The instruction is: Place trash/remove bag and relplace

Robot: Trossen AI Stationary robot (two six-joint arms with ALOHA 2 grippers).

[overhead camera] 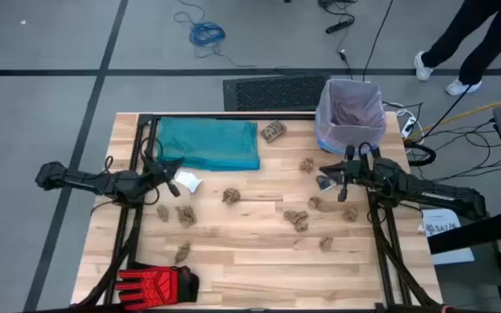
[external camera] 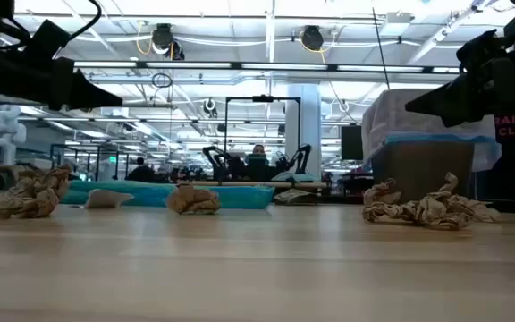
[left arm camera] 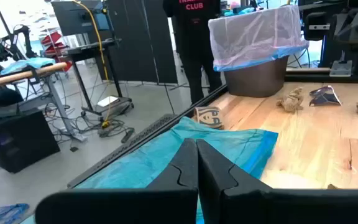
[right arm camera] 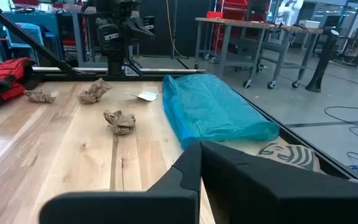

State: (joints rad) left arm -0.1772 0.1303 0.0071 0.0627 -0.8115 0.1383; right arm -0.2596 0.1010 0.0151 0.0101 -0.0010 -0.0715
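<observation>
Looking down, I judge nothing is done yet: crumpled tan paper wads point(overhead camera: 296, 219) lie scattered near the grey bin point(overhead camera: 350, 139), its lilac-pink liner point(overhead camera: 350, 113) still on. Folded teal bag point(overhead camera: 209, 143) waits farther off. Left gripper point(overhead camera: 174, 177) and right gripper point(overhead camera: 324, 178), both pressed together, hold nothing.

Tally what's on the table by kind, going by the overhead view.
Brown paper wads: 10 (touching clump counted as one)
Flat pale scraps: 2
Teal bag: 1
Lined bin: 1
Red-and-black glove: 1
Total: 15
</observation>
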